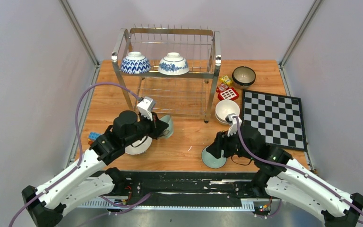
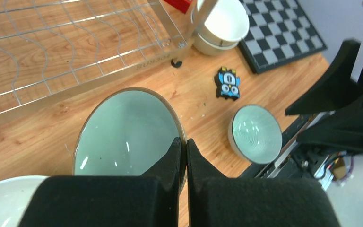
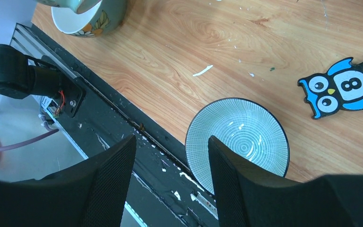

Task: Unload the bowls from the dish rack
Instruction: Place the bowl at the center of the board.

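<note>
risk: left gripper (image 2: 184,144) pinches celadon bowl (image 2: 127,127) rim thinly before the dish rack (image 1: 216,61); we fear slippage. right gripper (image 3: 171,142) released.

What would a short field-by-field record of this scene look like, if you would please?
upper tier: dish rack holds two blue-and-white bowls, upside down
left arm: left gripper shut on rim of green bowl, bowl tilted
right arm: right gripper open, empty, beside ribbed bowl
unloaded: white bowls stacked by a rack foot; dark bowl beyond chessboard
</note>
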### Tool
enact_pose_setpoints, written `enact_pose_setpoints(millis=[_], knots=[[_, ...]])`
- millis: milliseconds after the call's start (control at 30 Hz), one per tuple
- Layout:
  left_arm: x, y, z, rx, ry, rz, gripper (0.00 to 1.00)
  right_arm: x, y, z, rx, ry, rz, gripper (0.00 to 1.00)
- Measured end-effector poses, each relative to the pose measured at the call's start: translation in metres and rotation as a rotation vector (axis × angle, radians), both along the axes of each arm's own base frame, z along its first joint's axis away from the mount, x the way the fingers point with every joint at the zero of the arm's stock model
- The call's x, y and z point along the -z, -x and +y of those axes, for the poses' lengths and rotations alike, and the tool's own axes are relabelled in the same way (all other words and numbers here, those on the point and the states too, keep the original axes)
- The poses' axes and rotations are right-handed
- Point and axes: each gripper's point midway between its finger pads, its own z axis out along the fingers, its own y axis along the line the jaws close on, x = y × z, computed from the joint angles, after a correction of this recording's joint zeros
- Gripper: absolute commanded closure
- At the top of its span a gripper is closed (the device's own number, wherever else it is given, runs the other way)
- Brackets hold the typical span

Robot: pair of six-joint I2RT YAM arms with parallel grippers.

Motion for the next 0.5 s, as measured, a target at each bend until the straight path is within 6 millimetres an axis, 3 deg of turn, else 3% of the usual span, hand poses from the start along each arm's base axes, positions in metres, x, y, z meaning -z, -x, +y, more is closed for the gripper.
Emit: enact_pose_setpoints(millis=[367, 500], knots=[[0.023, 0.019, -0.023, 0.137, -0.221, -0.097, 1.00, 0.010, -0.001, -0.001, 0.004, 0.062, 0.042, 0.38], [0.026, 0.034, -0.035, 0.215, -0.287, -0.186, 1.00, 0.012, -0.005, -0.003, 0.024, 0.074, 0.035, 0.38]])
